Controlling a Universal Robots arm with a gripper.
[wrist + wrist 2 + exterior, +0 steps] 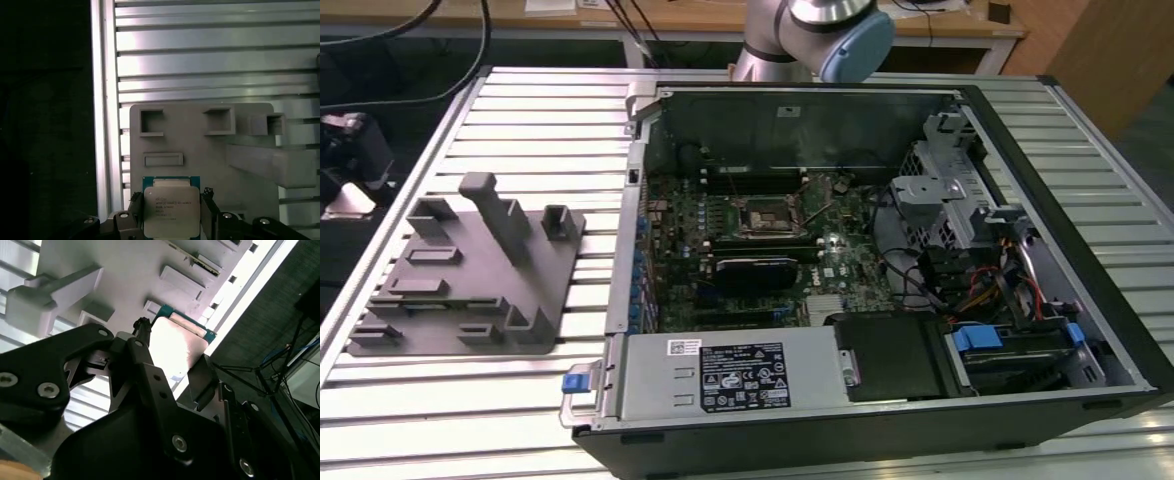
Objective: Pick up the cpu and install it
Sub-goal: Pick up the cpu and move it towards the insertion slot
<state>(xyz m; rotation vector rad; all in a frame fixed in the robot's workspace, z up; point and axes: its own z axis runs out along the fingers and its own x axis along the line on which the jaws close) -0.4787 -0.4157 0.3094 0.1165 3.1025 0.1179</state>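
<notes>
Fingers clamp cpu (silver top seen in first wrist view) | grey fixture beneath | exterior view: motherboard socket

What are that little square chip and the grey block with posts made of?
The cpu: a dull silver metal lid, softly reflecting light, on a thin teal-green board, probably fibreglass. The grey fixture: likely moulded or printed plastic, matte, uniform grey, no shine.
</notes>
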